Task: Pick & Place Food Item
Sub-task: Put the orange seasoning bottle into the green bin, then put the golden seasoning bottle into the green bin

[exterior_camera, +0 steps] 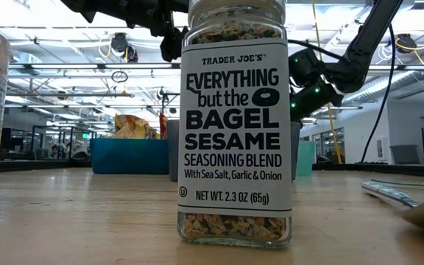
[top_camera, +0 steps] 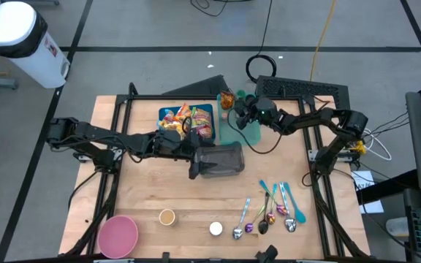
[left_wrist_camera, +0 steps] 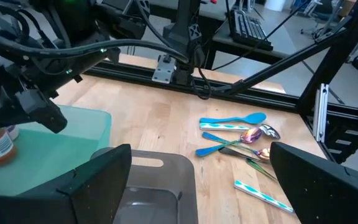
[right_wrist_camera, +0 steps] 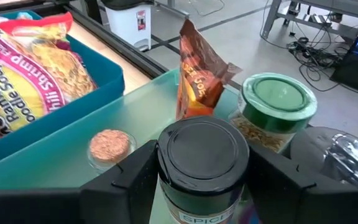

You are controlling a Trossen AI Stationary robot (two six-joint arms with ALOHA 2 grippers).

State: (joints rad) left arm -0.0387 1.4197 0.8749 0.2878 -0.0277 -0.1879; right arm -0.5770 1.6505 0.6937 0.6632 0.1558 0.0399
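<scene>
Wooden surface (top_camera: 196, 197) carries blue bin (top_camera: 168, 112) and teal tray (right_wrist_camera: 55, 155). Left pincer (left_wrist_camera: 197, 180) gapes wide over grey container (left_wrist_camera: 157, 193), empty. Right pincer (right_wrist_camera: 201, 174) opens around black-lidded spice jar (right_wrist_camera: 202, 155) inside tray; transfer not begun. Jar label mostly cut off.

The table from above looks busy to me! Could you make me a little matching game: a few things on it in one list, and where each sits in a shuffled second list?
Things:
1. pink bowl
2. spoons
3. snack packets
4. black-lidded spice jar

Places:
A. in the blue bin
B. between the fingers of the right claw
C. near table corner on the left arm's side
D. spread on the wood on the right arm's side

Pairs: 1-C, 2-D, 3-A, 4-B
</scene>
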